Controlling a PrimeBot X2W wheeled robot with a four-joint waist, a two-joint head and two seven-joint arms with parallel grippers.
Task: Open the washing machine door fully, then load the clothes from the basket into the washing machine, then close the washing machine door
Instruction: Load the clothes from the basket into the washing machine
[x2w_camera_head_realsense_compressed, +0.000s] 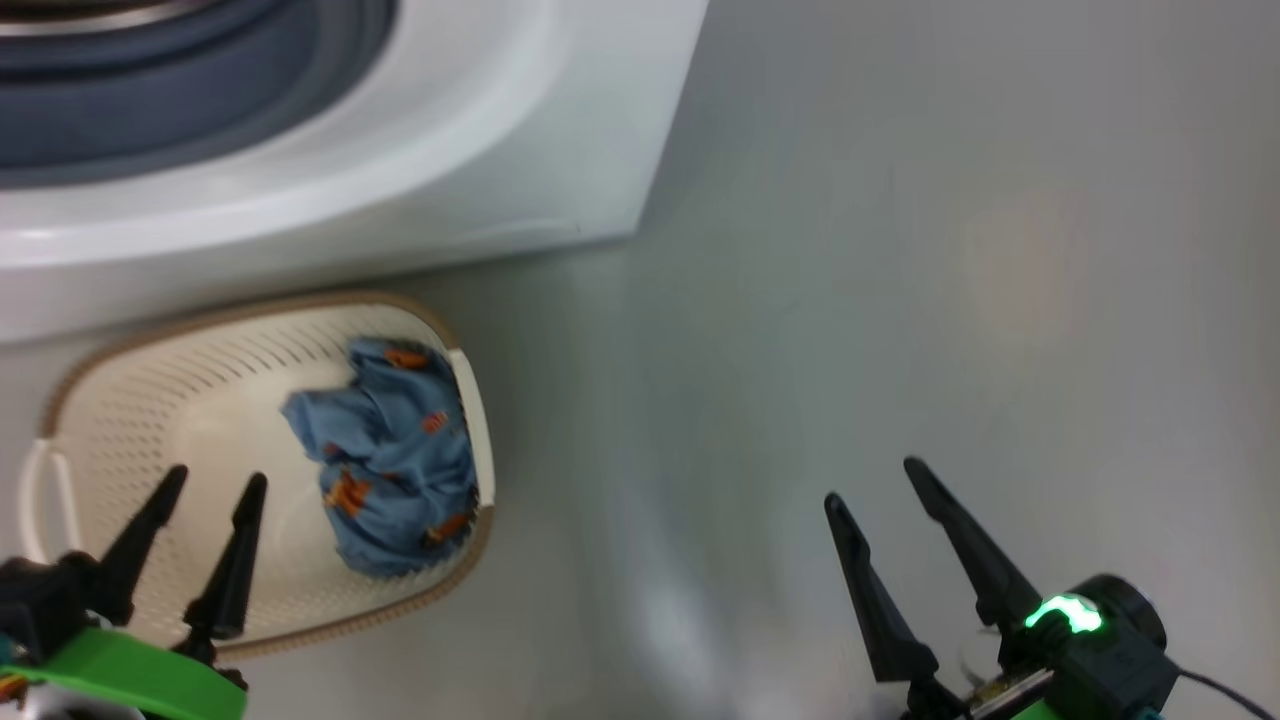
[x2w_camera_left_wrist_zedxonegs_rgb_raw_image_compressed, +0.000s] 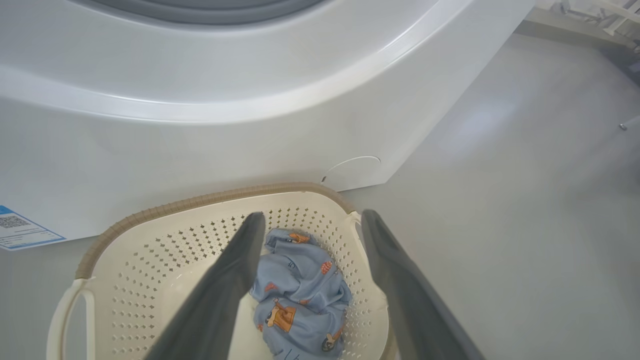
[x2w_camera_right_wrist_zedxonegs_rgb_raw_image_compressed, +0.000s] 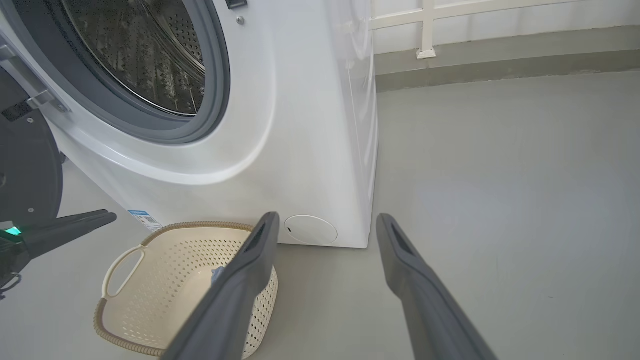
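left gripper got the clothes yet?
No, the left gripper is open and empty above the basket, with the clothes lying inside it.

No words or numbers can be read. A small sticker (x2w_camera_left_wrist_zedxonegs_rgb_raw_image_compressed: 22, 231) sits low on the front of the washer (x2w_camera_left_wrist_zedxonegs_rgb_raw_image_compressed: 200, 125), near a bottom corner. It is white with blue edges. It has a black square code at one corner and thin lines of print beside it. The print is too tiny to read. In the right wrist view the same sticker is even smaller, just a blue and white patch.
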